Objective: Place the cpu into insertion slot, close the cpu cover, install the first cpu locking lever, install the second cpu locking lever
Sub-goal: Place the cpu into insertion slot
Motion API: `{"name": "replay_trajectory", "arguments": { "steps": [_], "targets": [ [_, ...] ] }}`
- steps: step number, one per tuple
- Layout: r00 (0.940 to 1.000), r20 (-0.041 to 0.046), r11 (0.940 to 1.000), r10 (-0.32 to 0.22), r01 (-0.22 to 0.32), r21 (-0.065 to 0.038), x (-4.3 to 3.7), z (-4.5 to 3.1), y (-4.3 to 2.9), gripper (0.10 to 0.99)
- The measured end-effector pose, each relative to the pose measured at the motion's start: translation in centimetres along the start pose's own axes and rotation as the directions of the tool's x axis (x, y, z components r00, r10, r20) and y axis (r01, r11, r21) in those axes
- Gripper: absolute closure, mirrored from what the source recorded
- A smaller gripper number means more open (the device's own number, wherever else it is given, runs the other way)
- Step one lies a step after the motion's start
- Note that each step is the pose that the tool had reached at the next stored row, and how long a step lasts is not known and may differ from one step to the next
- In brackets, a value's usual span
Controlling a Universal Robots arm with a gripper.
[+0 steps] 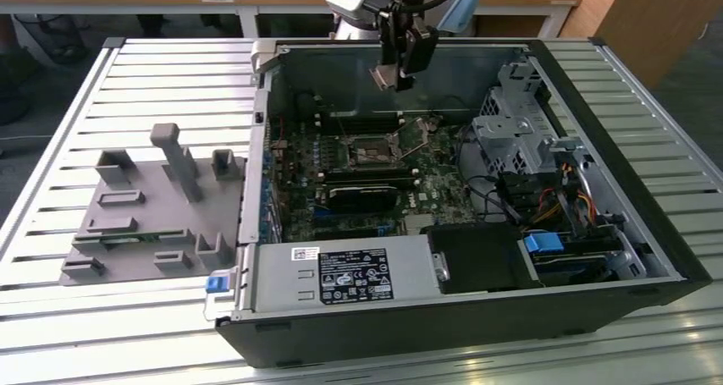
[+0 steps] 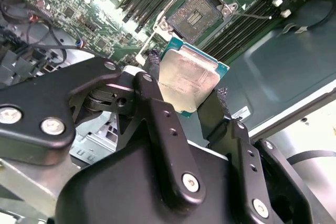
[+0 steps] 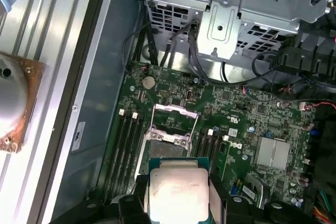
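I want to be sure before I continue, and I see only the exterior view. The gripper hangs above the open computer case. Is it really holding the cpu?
Observer: Yes. In the second wrist view the cpu is clamped between the two black fingers of the gripper, with its silver top facing the camera.
Operator: Thank you. And is the insertion slot free?
Observer: In the second wrist view the insertion slot shows its dark centre bare, with no chip in it. The cpu hangs above the board, apart from the slot.
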State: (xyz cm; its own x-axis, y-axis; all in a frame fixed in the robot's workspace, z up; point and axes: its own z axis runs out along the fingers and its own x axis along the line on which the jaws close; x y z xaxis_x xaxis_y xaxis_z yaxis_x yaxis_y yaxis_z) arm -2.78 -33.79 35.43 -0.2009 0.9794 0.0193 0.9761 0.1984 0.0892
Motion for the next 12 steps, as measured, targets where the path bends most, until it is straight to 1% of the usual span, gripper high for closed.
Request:
{"name": "replay_trajectory", "arguments": {
  "steps": [3,6,12],
  "targets": [
    [0.9994,0.0030,0.9994,0.033,-0.033,-0.001,0.04,0.15,0.00,0.545],
    [0.9976,0.0061,0.9976,0.070,-0.070,-0.002,0.07,0.28,-0.01,0.545],
    [0.9904,0.0122,0.9904,0.138,-0.138,-0.004,0.14,0.54,-0.02,0.545]
  ]
}}
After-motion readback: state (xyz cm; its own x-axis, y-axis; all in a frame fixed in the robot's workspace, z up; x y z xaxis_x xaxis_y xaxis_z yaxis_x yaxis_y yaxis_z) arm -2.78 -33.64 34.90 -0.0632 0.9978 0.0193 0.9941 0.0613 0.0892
